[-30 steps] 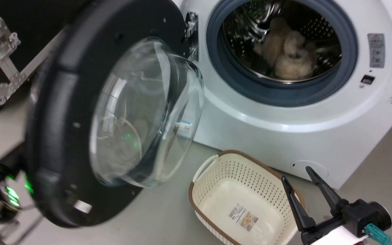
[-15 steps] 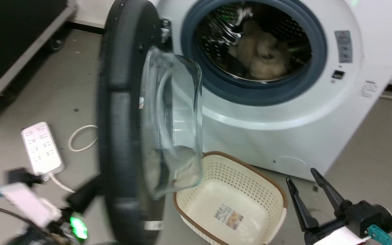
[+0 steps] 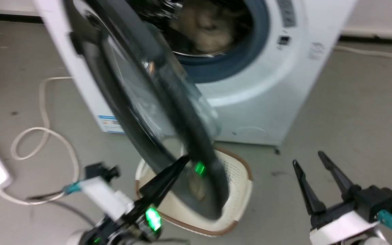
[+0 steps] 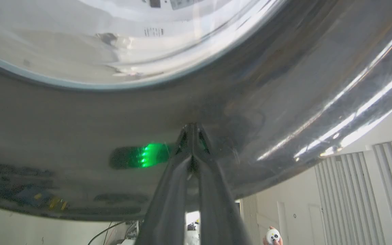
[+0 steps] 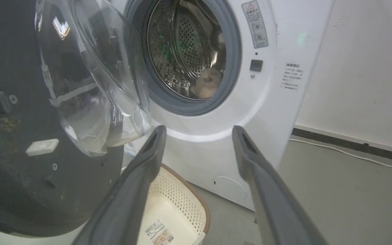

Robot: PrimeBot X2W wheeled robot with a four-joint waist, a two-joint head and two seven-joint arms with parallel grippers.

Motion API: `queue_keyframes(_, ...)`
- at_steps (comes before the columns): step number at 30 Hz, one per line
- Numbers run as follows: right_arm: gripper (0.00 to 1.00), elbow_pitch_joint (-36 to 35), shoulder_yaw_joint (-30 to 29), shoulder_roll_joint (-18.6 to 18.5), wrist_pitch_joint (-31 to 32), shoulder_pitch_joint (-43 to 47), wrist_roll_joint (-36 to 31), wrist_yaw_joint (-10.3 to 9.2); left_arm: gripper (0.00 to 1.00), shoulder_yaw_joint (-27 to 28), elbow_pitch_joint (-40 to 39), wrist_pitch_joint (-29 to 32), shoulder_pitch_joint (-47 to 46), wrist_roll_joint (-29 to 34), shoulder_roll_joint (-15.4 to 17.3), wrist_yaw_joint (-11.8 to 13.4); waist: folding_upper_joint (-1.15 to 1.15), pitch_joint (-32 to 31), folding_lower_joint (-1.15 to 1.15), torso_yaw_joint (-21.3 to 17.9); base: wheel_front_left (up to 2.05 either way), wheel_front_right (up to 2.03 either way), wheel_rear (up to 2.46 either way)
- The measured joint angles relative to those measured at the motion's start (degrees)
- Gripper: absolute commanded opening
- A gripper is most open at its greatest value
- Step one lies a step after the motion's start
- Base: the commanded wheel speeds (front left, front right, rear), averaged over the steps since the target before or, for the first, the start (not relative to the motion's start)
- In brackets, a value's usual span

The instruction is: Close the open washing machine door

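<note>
Low on the left, the left gripper [image 3: 181, 160] reaches up with fingers pressed together, tips against the glossy rim of the washing machine door [image 3: 128, 98], which stands partly open before the washing machine [image 3: 250, 102]. The right gripper [image 3: 307, 158] hovers spread over bare floor, well apart from both. One cream basket [image 3: 242, 177] sits beneath the door's lower edge.

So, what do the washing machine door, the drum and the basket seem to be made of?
Washing machine door: likely glossy black plastic rim, mirror-like reflections; clear domed centre. Drum: shiny perforated steel, seemingly. Basket: matte cream plastic, probably.
</note>
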Motion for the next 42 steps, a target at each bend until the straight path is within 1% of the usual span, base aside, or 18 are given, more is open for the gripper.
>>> queue_keyframes(4,1.0,0.12,0.04,-0.23,0.0,-1.35,0.89,0.0,0.0,-5.52,3.96,-4.8,-5.94,-1.48,-0.24,-2.04,0.0,2.11,0.0,-4.09,0.0,0.0,0.0)
queue_keyframes(7,1.0,0.32,0.23,-0.23,0.0,-2.05,1.09,0.0,0.0,-7.97,7.71,-9.04,-10.55,-1.92,-0.45,-3.25,0.0,3.58,0.0,-7.45,0.0,0.0,0.0)
queue_keyframes(13,1.0,0.89,0.52,0.41,0.0,-3.49,2.01,0.0,0.0,-8.66,17.24,-19.15,-19.62,-3.43,-0.38,-5.04,0.0,6.21,0.0,-14.69,0.0,0.0,0.0)
queue_keyframes(17,1.0,1.51,0.51,0.94,0.0,-3.89,2.44,0.0,0.0,-8.0,23.76,-27.37,-25.93,-4.7,-0.44,-6.56,0.0,7.77,0.01,-19.34,0.0,0.0,0.0)
queue_keyframes(19,1.0,1.72,0.37,1.15,0.0,-3.96,2.47,0.0,0.0,-8.09,26.87,-30.52,-28.88,-6.08,-0.37,-7.14,0.0,8.49,0.01,-21.34,0.0,0.0,0.0)
queue_keyframes(23,1.0,1.88,0.57,1.55,0.0,-3.99,2.54,0.0,0.0,-8.71,32.57,-34.85,-34.06,-6.12,-0.45,-8.46,0.0,9.83,0.01,-24.18,0.0,0.0,0.0)
queue_keyframes(24,1.0,2.03,0.4,1.72,0.0,-4.1,2.54,0.0,0.0,-9.09,35.42,-36.72,-36.12,-6.13,-0.49,-9.05,0.0,10.24,0.01,-25.01,0.0,0.0,0.0)
queue_keyframes(29,1.0,1.94,0.03,1.77,0.0,-4.09,2.49,0.0,0.0,-10.14,36.67,-37.0,-36.09,-5.15,-0.48,-9.5,0.0,9.14,0.0,-23.48,0.0,0.0,0.0)
queue_keyframes(34,1.0,1.45,-0.71,1.55,0.0,-3.63,2.24,0.0,0.0,-10.01,32.22,-36.91,-30.76,-2.04,-0.12,-9.55,0.0,7.11,-0.01,-20.52,0.0,0.0,0.0)
queue_keyframes(36,1.0,1.16,-1.0,1.3,0.0,-2.86,2.02,0.0,0.0,-10.55,29.84,-37.01,-27.25,0.34,0.87,-9.55,0.0,6.14,-0.01,-19.01,0.0,0.0,0.0)
queue_keyframes(37,1.0,1.03,-1.11,1.13,0.0,-2.42,1.86,0.0,0.03,-11.09,28.43,-37.3,-25.51,1.86,1.58,-9.55,0.0,5.64,-0.01,-18.21,0.0,0.0,0.0)
queue_keyframes(39,1.0,0.68,-1.37,0.81,0.0,-1.55,1.71,0.0,0.55,-12.22,25.61,-38.16,-22.1,5.45,3.37,-9.55,0.0,4.59,-0.01,-16.52,0.0,0.0,0.0)
queue_keyframes(40,1.0,0.47,-1.45,0.64,0.0,-1.16,1.63,0.0,0.91,-12.89,24.02,-38.67,-20.4,7.17,4.41,-9.55,0.0,4.04,-0.01,-15.62,0.0,0.0,0.0)
queue_keyframes(41,1.0,0.27,-1.52,0.54,0.0,-0.79,1.45,0.0,1.0,-13.41,22.62,-39.14,-18.75,8.65,5.3,-9.55,0.0,3.49,-0.01,-14.74,0.0,0.0,0.0)
queue_keyframes(42,1.0,0.1,-1.6,0.41,0.0,-0.4,1.27,0.0,1.0,-13.73,21.51,-39.92,-17.02,9.83,6.19,-9.55,0.0,2.94,-0.01,-13.84,0.0,0.0,0.0)
